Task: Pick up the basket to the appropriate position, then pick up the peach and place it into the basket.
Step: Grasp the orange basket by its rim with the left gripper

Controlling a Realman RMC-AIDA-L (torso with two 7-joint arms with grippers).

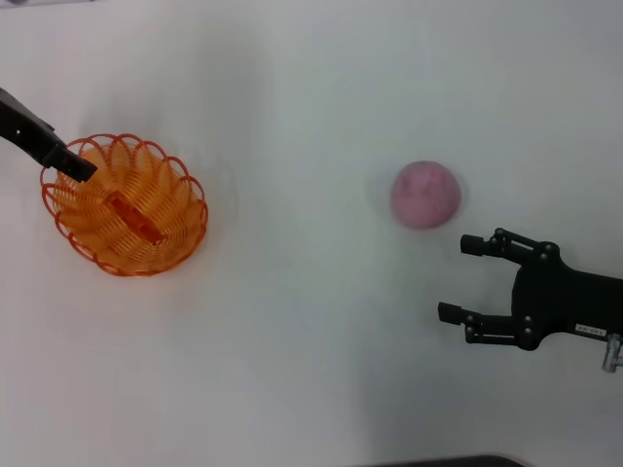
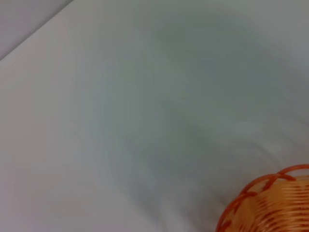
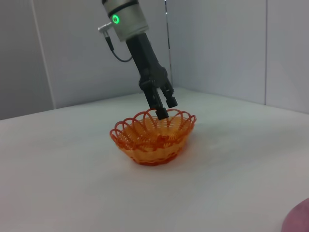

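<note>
The orange wire basket [image 1: 146, 243] sits on the white table at the left, and its rim also shows in the left wrist view [image 2: 270, 203]. My left gripper [image 1: 83, 170] comes in from the far left and is open at the basket's far-left rim; the right wrist view shows its fingers [image 3: 161, 112] apart over the basket [image 3: 152, 140]. The pink-purple peach [image 1: 425, 195] lies on the table to the right of centre, and a sliver of it shows in the right wrist view [image 3: 299, 217]. My right gripper [image 1: 455, 277] is open, just in front and to the right of the peach, with nothing in it.
White tabletop [image 1: 292, 321] stretches between basket and peach. Grey wall panels [image 3: 217, 43] stand behind the table's far side. A dark edge [image 1: 438, 461] shows at the near side of the table.
</note>
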